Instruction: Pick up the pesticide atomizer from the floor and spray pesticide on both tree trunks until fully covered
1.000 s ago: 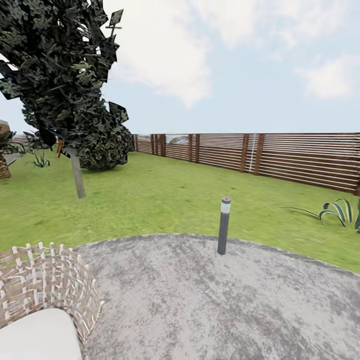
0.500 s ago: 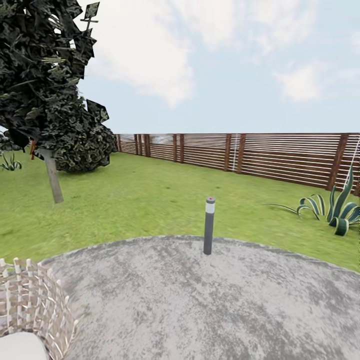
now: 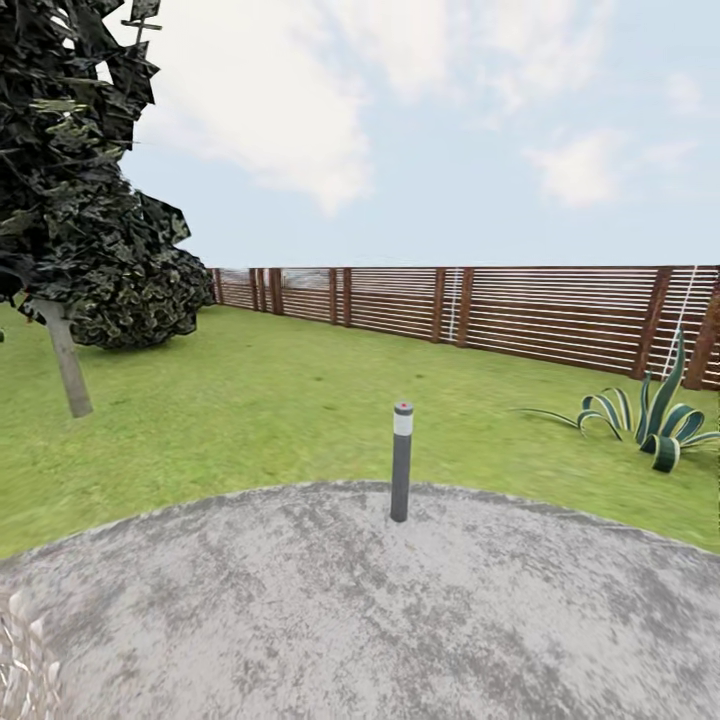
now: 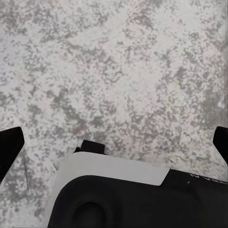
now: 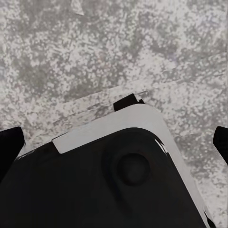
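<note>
The pesticide atomizer is out of view. At the left of the head view stands a tree [image 3: 60,150] with a dark leafy canopy and a bare grey trunk [image 3: 66,372], rooted in the lawn beyond the grey paved patch [image 3: 380,620]. In the left wrist view, my left gripper [image 4: 114,145] is open, its black fingertips [image 4: 9,148] wide apart over the paving. My right gripper [image 5: 114,142] is open too, fingertips [image 5: 9,145] spread above the paving. Neither holds anything.
A short grey lamp post [image 3: 401,462] stands at the paving's far edge. A brown slat fence [image 3: 500,310] rings the lawn. A striped spiky plant [image 3: 655,415] grows at the right, a dark bush [image 3: 140,295] behind the tree. A wicker corner [image 3: 20,670] shows at the bottom left.
The whole head view has swung to the right: tree, post and fence slid left in the picture, the wicker seat has nearly left the frame, and the spiky plant has come further in.
</note>
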{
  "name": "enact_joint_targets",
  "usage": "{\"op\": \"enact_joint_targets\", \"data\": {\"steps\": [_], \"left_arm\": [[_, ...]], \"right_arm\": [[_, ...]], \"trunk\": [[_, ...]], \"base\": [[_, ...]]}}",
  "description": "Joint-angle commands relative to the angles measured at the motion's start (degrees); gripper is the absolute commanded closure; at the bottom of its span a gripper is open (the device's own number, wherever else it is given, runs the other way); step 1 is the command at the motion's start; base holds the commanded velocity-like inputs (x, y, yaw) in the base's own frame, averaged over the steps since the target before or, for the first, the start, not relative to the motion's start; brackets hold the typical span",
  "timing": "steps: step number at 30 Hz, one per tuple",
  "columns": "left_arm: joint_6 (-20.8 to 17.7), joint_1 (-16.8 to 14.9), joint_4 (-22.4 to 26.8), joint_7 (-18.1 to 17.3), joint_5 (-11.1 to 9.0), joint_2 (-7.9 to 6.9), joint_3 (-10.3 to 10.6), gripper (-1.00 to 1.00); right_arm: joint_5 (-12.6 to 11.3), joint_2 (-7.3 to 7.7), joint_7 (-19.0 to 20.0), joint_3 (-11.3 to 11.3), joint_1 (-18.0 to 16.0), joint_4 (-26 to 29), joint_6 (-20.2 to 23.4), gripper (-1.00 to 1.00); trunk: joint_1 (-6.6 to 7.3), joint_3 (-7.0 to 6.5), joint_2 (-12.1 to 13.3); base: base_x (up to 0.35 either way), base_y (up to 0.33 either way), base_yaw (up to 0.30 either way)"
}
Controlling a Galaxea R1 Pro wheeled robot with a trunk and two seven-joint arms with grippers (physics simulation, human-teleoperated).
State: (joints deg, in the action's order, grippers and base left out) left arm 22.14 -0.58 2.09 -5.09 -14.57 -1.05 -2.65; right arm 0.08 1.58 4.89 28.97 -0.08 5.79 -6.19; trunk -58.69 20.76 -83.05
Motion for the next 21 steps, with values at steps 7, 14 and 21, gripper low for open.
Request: {"op": "enact_joint_targets", "data": {"steps": [7, 14, 21], "left_arm": [[0.11, -0.02, -0.07, -0.53, -0.46, -0.01, -0.25, -1.00], [0.11, -0.03, -0.07, -0.53, -0.46, -0.01, -0.25, -1.00], [0.12, -0.03, -0.07, -0.53, -0.46, -0.01, -0.25, -1.00]], "right_arm": [[0.01, 0.00, 0.36, 0.23, -0.01, 0.01, -0.14, -1.00], [0.01, 0.00, 0.38, 0.21, -0.01, 0.01, -0.14, -1.00], [0.01, 0.00, 0.34, 0.13, -0.01, 0.01, -0.14, -1.00]], "trunk": [[-0.04, 0.05, -0.03], [-0.04, 0.05, -0.03], [-0.04, 0.05, -0.03]], "base": [[0.328, -0.013, -0.028], [0.332, -0.002, -0.004], [0.332, 0.000, 0.000]]}}
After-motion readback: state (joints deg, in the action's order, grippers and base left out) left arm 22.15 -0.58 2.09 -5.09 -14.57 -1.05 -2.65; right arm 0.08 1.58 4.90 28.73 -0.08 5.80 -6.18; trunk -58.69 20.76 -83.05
